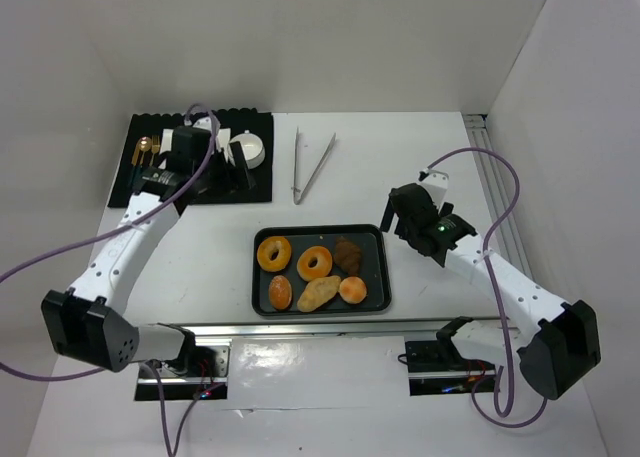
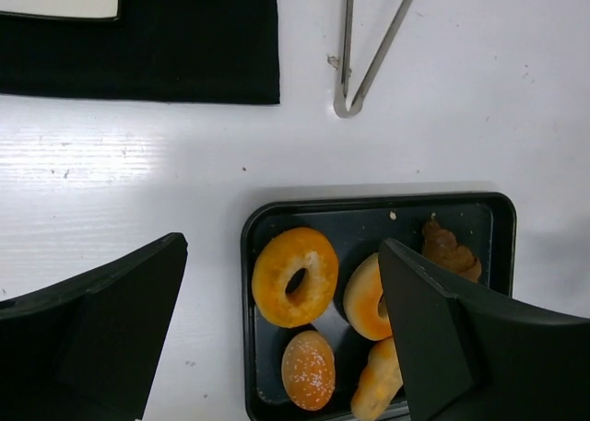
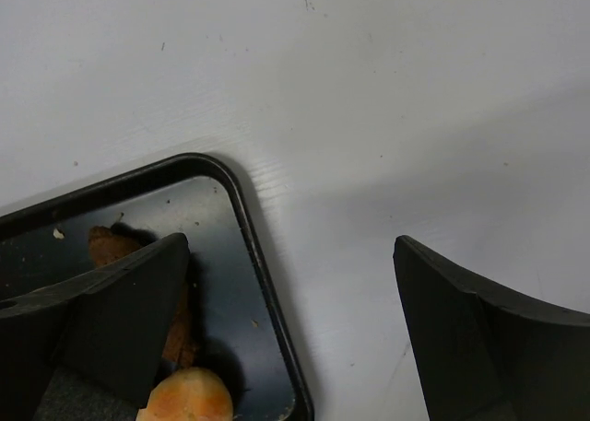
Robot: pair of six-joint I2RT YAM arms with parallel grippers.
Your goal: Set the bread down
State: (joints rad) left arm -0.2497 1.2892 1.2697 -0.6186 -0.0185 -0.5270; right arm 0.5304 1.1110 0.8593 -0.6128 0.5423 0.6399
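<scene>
Two ring breads lie side by side in the back row of the black tray [image 1: 262, 307]. The bread [image 1: 315, 263] is the right one, more orange-brown; in the left wrist view the bread [image 2: 364, 297] is half hidden behind my right-hand finger. The yellower ring [image 1: 274, 253] lies to its left, and the same ring [image 2: 295, 275] shows whole in the left wrist view. My left gripper [image 1: 238, 169] hangs open and empty over the black mat, well behind the tray; it [image 2: 281, 246] holds nothing. My right gripper [image 1: 400, 217] is open and empty just right of the tray's back right corner [image 3: 291, 241].
The tray also holds a dark croissant [image 1: 349, 254], two round rolls [image 1: 280, 293] [image 1: 352, 290] and an oblong roll [image 1: 318, 294]. Metal tongs [image 1: 310, 167] lie behind the tray. A white cup [image 1: 250, 149] and gold cutlery [image 1: 147, 152] sit on the black mat [image 1: 215, 192].
</scene>
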